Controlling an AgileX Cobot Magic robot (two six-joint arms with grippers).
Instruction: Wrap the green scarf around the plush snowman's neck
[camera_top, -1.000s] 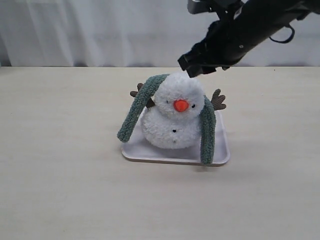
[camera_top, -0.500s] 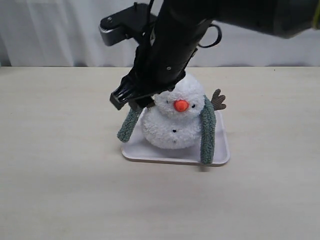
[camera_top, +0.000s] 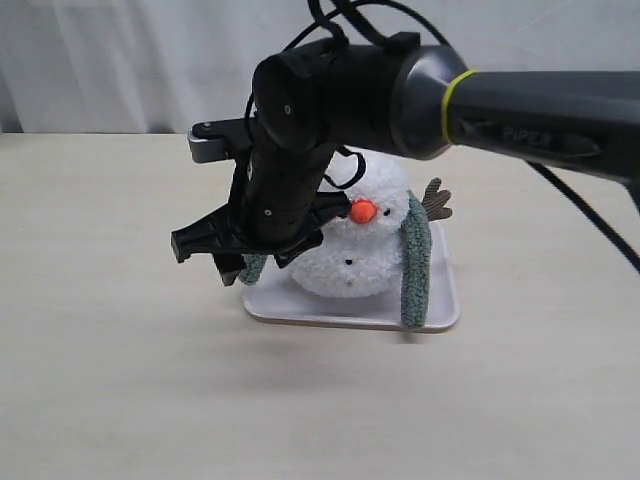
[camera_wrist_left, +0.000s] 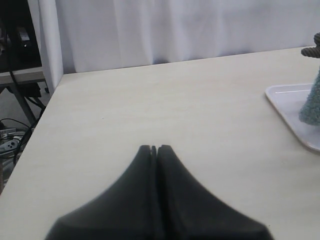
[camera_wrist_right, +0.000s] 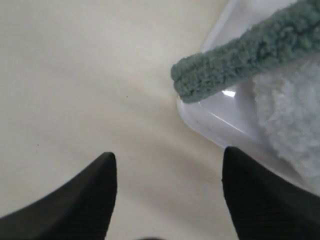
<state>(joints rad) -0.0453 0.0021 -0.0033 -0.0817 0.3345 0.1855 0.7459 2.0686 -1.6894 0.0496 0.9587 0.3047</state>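
Note:
The plush snowman (camera_top: 362, 255) sits upright on a white tray (camera_top: 440, 308). The green scarf (camera_top: 415, 262) is draped behind its head, and one end hangs down the right side to the tray's front rim. The arm mostly covers the other end (camera_top: 252, 268), which hangs at the left. My right gripper (camera_top: 205, 256) has reached across to the tray's left edge and is open and empty. In the right wrist view that scarf end (camera_wrist_right: 240, 59) lies over the tray corner (camera_wrist_right: 210, 122), ahead of the right gripper (camera_wrist_right: 169, 157). My left gripper (camera_wrist_left: 154, 148) is shut on nothing, over bare table.
A pale wooden table (camera_top: 110, 350) surrounds the tray, with a white curtain (camera_top: 120, 60) behind it. The black right arm (camera_top: 520, 95) stretches in from the right, above the snowman's head. In the left wrist view the tray's corner (camera_wrist_left: 287, 100) and a scarf end (camera_wrist_left: 312, 107) show at the frame's edge.
The right arm has swung from behind the snowman's head across to its left side and come down. Its open gripper is now low by the hanging left scarf end. The scarf has not visibly moved.

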